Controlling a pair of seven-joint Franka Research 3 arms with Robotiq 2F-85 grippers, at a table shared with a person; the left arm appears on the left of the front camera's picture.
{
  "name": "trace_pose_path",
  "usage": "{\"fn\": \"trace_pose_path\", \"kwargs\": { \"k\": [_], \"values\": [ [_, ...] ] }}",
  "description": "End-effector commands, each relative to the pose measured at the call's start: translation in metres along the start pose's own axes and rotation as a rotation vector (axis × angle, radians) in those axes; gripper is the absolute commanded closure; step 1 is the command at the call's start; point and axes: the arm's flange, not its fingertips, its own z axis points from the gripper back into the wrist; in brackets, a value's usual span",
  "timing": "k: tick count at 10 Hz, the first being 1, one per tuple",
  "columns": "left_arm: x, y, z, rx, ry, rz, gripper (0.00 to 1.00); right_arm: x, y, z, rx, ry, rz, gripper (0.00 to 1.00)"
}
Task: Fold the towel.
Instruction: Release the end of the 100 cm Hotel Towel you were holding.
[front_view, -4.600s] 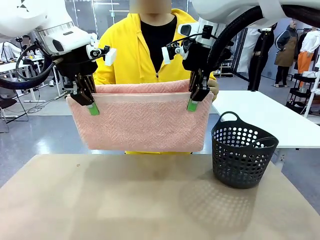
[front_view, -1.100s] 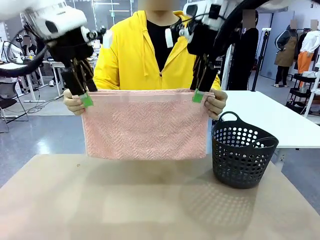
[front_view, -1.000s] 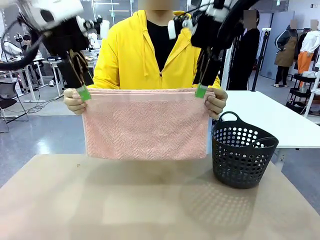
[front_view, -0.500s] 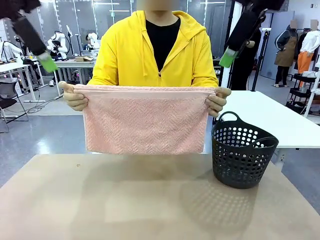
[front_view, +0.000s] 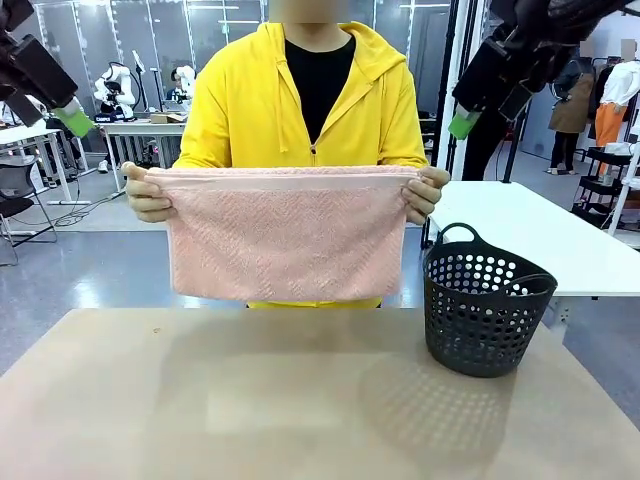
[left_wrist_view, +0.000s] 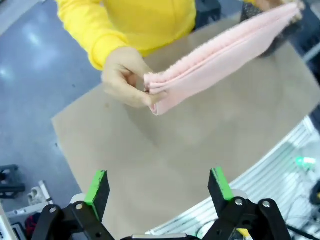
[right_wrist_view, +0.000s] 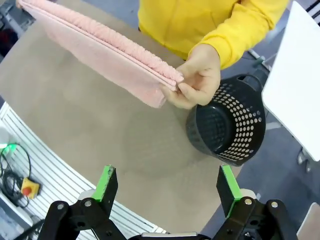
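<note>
The salmon-pink towel (front_view: 285, 235) hangs folded double above the far side of the table, pinched at its two top corners by the person's hands (front_view: 147, 195). From the left wrist camera the towel (left_wrist_view: 220, 52) runs up to the right from one hand (left_wrist_view: 125, 77). My left gripper (left_wrist_view: 159, 192) is open, high above the table and well clear of the cloth; one green pad (front_view: 72, 118) shows at the front view's upper left. My right gripper (right_wrist_view: 165, 192) is open too, raised over the towel (right_wrist_view: 100, 45); its green pad (front_view: 462, 124) shows at the upper right.
A black perforated basket (front_view: 485, 310) stands on the brown table (front_view: 300, 410) at the right, also seen below the person's hand as the basket (right_wrist_view: 230, 127). A white table (front_view: 540, 235) lies behind it. The person in a yellow hoodie (front_view: 310, 100) stands at the far edge.
Both grippers have let go of the towel's top corners and swung up and outward. The person now holds the towel alone and has lifted it slightly.
</note>
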Motion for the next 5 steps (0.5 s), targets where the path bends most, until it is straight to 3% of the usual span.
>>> {"fn": "trace_pose_path", "kwargs": {
  "k": [1, 2, 3, 5],
  "values": [
    [-0.008, -0.009, -0.012, 0.029, -0.031, -0.013, 0.0, -0.01, 0.004, -0.007, -0.01, -0.023, -0.033, 0.0],
    [-0.005, -0.012, -0.014, 0.016, -0.042, -0.058, 0.0, -0.01, 0.005, -0.005, 0.047, -0.021, 0.01, 0.0],
    [-0.002, -0.001, -0.004, 0.008, -0.017, 0.005, 0.0, -0.003, 0.0, -0.003, -0.004, -0.007, -0.011, 0.0],
    [-0.002, -0.001, -0.004, 0.008, -0.017, 0.005, 0.0, -0.003, 0.0, -0.003, -0.004, -0.007, -0.011, 0.0]
  ]
}}
